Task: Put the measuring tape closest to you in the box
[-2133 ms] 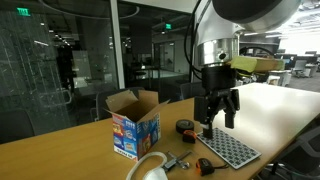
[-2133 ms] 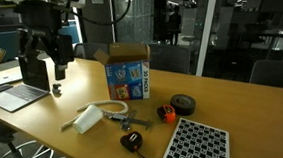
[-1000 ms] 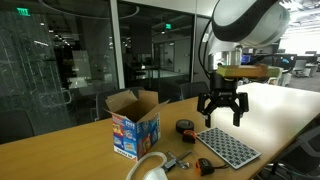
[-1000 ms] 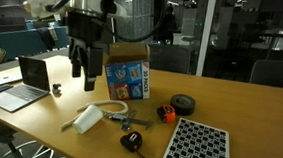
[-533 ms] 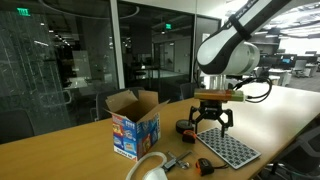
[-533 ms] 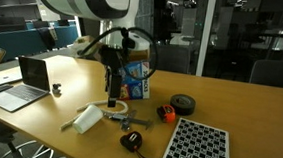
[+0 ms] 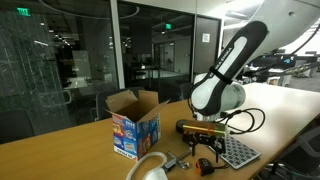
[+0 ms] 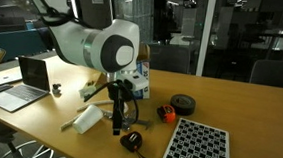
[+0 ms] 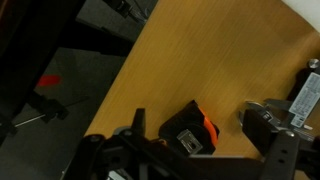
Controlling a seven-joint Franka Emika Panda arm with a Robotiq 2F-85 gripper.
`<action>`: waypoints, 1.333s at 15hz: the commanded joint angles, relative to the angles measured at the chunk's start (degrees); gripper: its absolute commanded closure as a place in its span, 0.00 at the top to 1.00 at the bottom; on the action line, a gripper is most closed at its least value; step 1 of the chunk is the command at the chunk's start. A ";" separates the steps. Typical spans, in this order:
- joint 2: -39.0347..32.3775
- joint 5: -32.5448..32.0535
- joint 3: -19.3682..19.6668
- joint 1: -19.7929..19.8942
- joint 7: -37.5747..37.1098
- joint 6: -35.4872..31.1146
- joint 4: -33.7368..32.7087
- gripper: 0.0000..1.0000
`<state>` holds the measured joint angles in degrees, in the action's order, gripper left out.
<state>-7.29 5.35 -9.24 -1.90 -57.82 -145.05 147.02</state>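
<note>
The room light is even and rather dim, coming from overhead. The glass wall is dark and carries small bright reflections. In an exterior view the wooden table shows pale glare at its far end. All frames are coarse and soft. The wrist view is darkest, with the measuring tape blurred.

From my remote station I see a light wooden table carrying a flat black-and-white checkered board, a round black tape roll just beside it, a white cone-shaped piece and an open grey laptop.
</note>
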 commanded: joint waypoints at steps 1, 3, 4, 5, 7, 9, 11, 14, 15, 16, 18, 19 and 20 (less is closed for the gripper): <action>-7.23 -3.66 3.33 -2.48 5.73 -10.22 -0.87 1.00; -10.88 -5.09 5.02 -3.04 11.14 -15.62 -1.35 1.00; -12.36 -5.04 5.74 -3.24 13.84 -17.72 -1.57 1.00; -13.71 -4.90 6.40 -3.40 16.37 -18.94 -1.84 1.00; -15.82 -4.63 7.71 -3.85 21.42 -20.34 -2.43 1.00; -17.21 -4.29 9.00 -4.29 25.94 -20.41 -3.15 1.00; -18.04 -3.86 9.97 -4.83 29.48 -20.05 -3.97 1.00; -19.12 -3.27 10.74 -5.94 32.03 -20.83 -4.79 0.74; -19.14 -2.83 10.43 -5.93 32.67 -20.72 -5.14 0.68; -19.17 -2.60 10.30 -6.06 33.03 -20.51 -5.40 0.62; -18.84 -2.15 9.94 -5.85 33.91 -19.91 -5.59 0.60; -18.57 -1.70 9.67 -5.61 34.25 -19.28 -5.66 0.60; -18.04 -1.37 9.63 -5.55 34.31 -18.50 -5.68 0.60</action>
<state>-24.25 1.79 0.39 -6.91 -25.75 -164.11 143.20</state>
